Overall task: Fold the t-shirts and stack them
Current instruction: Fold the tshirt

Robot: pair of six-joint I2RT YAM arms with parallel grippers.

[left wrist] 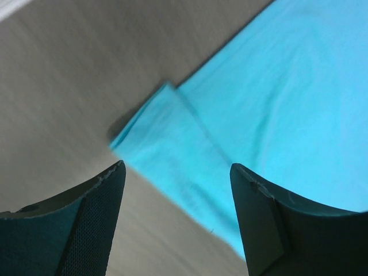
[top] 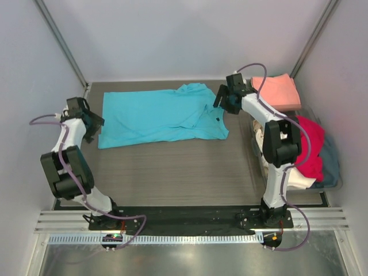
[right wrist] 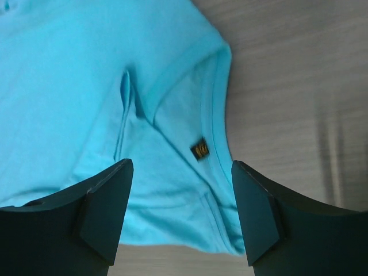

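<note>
On the counter [top: 172,172], the turquoise t-shirt [top: 161,118] lies stretched out, my two arms bent over its ends. Left tool [left wrist: 178,172] hovers above a folded corner, right tool [right wrist: 182,169] above the collar, both with jaws wide apart, holding nothing. Salmon-pink t-shirt [top: 277,91] and red t-shirt [top: 310,150] lie at right, the red partly behind my right arm. The neck label [right wrist: 200,150] is a speck from above, clear at the right wrist.
</note>
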